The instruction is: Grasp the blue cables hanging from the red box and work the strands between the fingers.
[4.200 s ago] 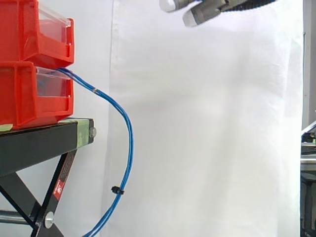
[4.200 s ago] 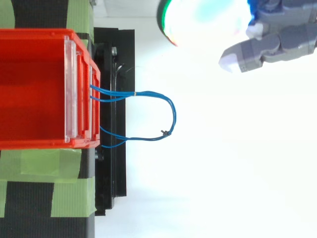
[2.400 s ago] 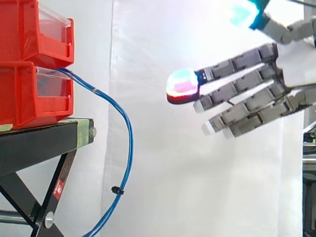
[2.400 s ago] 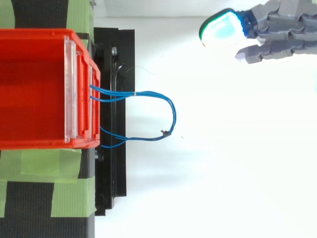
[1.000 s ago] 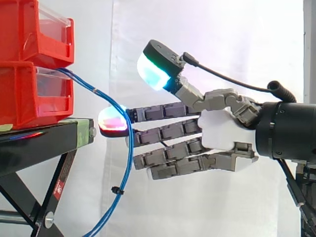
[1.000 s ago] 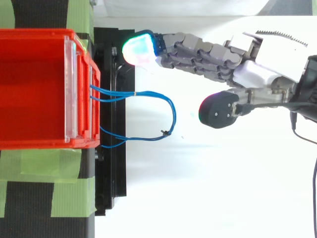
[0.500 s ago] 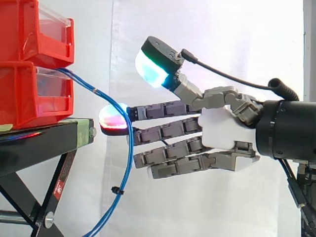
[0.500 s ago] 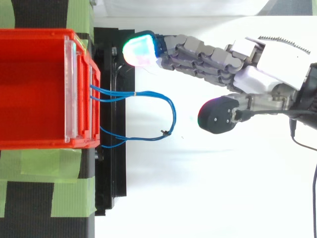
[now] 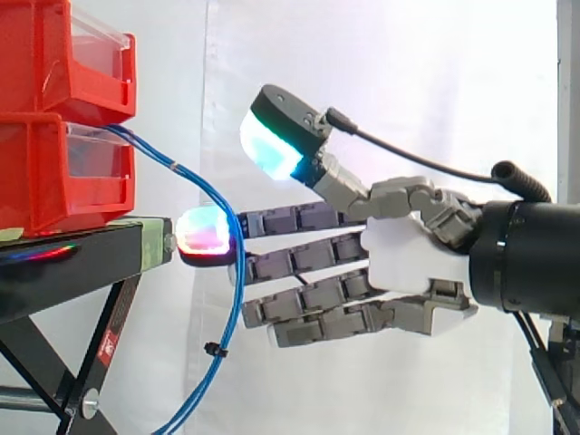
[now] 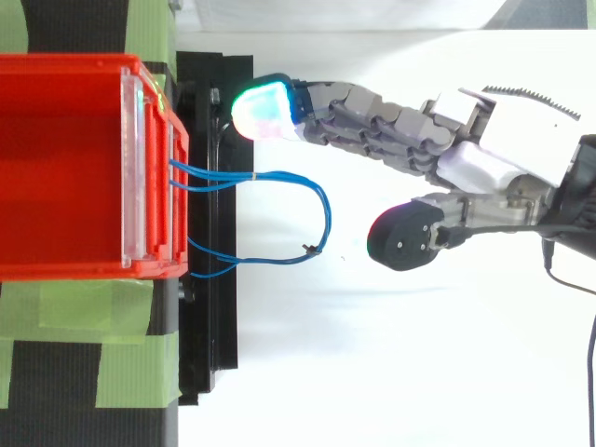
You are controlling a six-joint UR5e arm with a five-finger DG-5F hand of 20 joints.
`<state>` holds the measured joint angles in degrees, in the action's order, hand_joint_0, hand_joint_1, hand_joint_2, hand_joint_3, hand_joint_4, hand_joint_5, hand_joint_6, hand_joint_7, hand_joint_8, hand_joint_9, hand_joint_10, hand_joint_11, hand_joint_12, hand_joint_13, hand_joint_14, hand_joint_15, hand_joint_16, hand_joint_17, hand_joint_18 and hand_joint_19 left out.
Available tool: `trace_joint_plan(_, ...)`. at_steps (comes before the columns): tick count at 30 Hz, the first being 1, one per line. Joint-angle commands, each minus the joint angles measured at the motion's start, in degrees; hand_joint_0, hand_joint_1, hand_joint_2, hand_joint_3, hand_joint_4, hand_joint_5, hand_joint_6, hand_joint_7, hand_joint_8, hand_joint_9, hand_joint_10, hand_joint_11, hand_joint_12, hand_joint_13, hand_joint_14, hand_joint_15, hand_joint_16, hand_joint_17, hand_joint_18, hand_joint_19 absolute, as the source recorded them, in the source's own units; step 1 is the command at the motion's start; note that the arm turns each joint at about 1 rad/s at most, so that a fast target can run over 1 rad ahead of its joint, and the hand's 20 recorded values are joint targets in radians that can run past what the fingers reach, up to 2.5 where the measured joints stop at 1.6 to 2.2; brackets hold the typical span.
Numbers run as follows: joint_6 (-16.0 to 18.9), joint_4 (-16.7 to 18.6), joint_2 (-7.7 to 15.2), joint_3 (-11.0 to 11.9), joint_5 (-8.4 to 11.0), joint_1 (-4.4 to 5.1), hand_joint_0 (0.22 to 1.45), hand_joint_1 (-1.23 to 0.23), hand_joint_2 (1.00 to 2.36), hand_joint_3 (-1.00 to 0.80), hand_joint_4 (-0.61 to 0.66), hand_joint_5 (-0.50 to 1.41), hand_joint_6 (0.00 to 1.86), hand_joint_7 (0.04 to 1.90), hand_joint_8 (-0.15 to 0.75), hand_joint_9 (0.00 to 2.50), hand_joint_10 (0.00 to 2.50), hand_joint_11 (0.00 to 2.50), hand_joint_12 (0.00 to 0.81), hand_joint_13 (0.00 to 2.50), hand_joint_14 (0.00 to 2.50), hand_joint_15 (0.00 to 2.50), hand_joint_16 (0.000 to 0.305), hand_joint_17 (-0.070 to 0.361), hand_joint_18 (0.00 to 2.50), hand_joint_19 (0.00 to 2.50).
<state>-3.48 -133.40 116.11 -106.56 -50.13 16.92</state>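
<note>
**Condition.** The hand (image 9: 412, 263) is spread: its fingers (image 9: 299, 258) are straight and level, the thumb is lifted clear, and nothing is held. The blue cables (image 10: 326, 216) leave the front of the lower red box (image 9: 54, 195), arch outward and drop in a loop past the edge of the black stand (image 9: 72, 263).

**Risks noted.**
1. Missed grasp. From above, the fingers run alongside the loop, not around it, and the thumb sits out beyond the loop's far bend. Closing from here would likely catch one strand or none.
2. Collision. The leading fingertip pad (image 9: 205, 232) sits just beside the stand's edge, so further reach could strike it.
3. Snagging. A hard pull could drag the strands out of the box or shift the box itself.
4. From the side the pad overlaps the strands. Contact is possible but cannot be confirmed.

**Materials.** The cables are thin, glossy, flexible strands. A small black tie (image 9: 214, 349) binds them low on the loop and a pale band (image 10: 253, 175) binds them nearer the box. They will likely slip and splay readily. The box is rigid moulded plastic with a clear front panel (image 9: 91, 154). The pads are thick, smooth and rounded. The stand looks like matte black metal.
</note>
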Motion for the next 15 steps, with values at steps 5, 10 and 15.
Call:
trace_joint_plan(5,-0.6,1.8,1.0,0.3,0.03,0.13,0.68,-0.51,1.0,-0.97,0.17,-0.38,0.0,0.69,0.319,0.08,0.0,0.02,0.431,0.0,0.0,0.11,0.075,0.17,0.0,0.04)
trace_joint_plan(10,-3.1,2.1,1.0,1.8,-0.06,0.57,0.68,-0.51,1.0,-0.97,0.17,-0.38,0.0,0.69,0.327,0.11,0.0,0.05,0.436,0.02,0.0,0.13,0.076,0.171,0.0,0.06)
trace_joint_plan(15,-5.0,2.6,1.0,2.0,0.12,1.09,0.68,-0.54,1.0,-0.96,0.19,-0.35,0.0,0.66,0.347,0.2,0.0,0.03,0.458,0.11,0.0,0.11,0.078,0.176,0.0,0.02)
